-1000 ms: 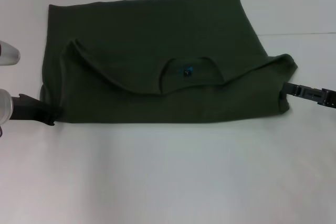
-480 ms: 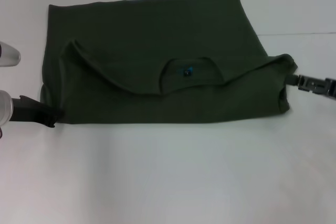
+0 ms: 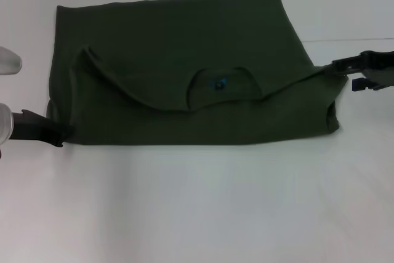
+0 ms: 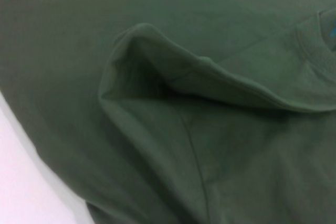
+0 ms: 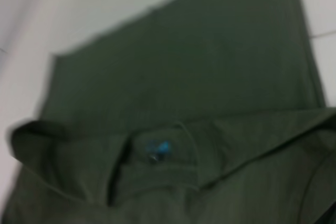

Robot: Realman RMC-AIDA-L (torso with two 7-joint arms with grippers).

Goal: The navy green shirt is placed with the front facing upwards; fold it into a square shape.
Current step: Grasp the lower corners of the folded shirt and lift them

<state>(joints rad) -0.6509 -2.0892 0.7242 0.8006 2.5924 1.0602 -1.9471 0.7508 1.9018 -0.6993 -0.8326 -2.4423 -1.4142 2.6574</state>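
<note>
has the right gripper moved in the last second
Yes. The right gripper has moved up and away from the lower right corner of the navy green shirt toward its folded shoulder edge.

The navy green shirt [image 3: 184, 72] is lying spread across the upper half of the head view, a dark olive slab of cloth reaching from the left side almost to the right edge. It is resting folded in half, its near layer doubled back over the far one, and mostly plain green fabric is showing. The ribbed crew neck [image 3: 221, 87] is sitting near the centre, curving over a small blue neck label [image 3: 218, 83]. The folded edge is sagging in soft ridges toward the middle.
</note>
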